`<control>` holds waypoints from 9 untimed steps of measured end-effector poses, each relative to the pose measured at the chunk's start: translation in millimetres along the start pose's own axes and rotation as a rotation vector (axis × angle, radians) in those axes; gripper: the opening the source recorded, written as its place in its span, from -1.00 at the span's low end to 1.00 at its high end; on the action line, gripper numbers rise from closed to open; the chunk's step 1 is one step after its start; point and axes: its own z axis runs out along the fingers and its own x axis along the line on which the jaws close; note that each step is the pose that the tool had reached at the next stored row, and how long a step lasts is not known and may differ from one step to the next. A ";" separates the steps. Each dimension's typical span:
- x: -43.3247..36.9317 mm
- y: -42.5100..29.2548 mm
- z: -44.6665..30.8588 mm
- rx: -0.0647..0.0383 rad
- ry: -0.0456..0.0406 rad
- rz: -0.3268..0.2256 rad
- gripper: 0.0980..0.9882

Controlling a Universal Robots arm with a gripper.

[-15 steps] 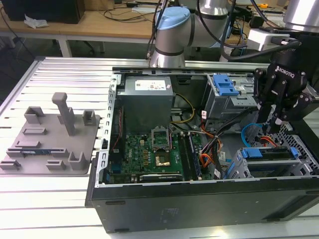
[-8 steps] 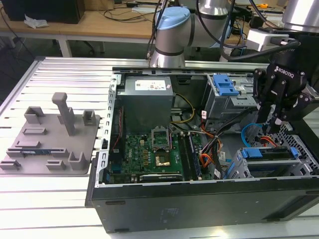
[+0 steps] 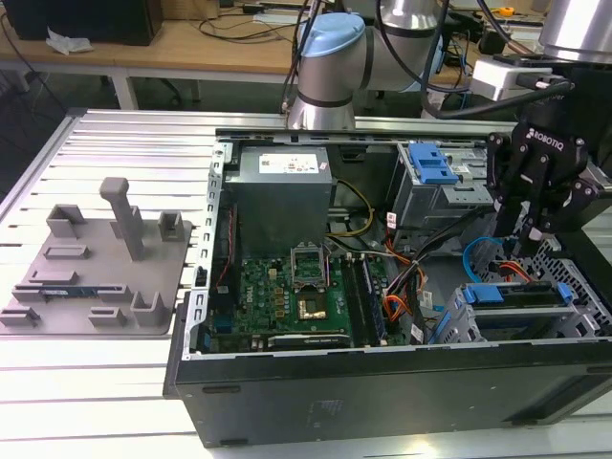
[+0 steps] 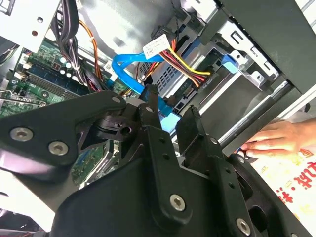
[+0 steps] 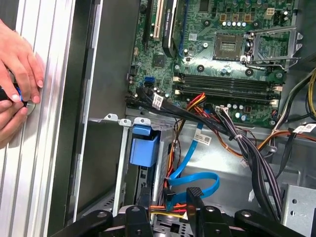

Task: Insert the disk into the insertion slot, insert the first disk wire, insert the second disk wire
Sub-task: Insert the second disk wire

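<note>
Already the disk (image 3: 521,295) sits in the insertion slot (image 3: 457,323), its blue frame showing along the top of the low grey cage at the exterior view's right, long axis running across that view. I judge the first step done and the wiring the work in hand. My gripper (image 3: 532,232) hangs just above and behind the disk's rear edge, so the drive lies below and slightly ahead of my fingertips. In the first wrist view my fingers (image 5: 194,197) stand a little apart on either side of a bundle of red, yellow and black leads (image 5: 165,208) beside a blue flat cable (image 5: 195,170). I cannot tell whether they pinch a plug or merely straddle it. In the second wrist view the same blue cable loops past my finger, with a pale blue connector (image 4: 169,122) just beyond it.

Outward from there lie the motherboard (image 3: 292,292), the grey power supply (image 3: 282,186) and the taller cage with its blue latch (image 3: 432,164). A person's hands are over the slatted table beside the case, away from my gripper.
</note>
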 end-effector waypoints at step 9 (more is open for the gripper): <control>-0.7 0.3 2.4 -0.004 -0.0002 0.010 -0.51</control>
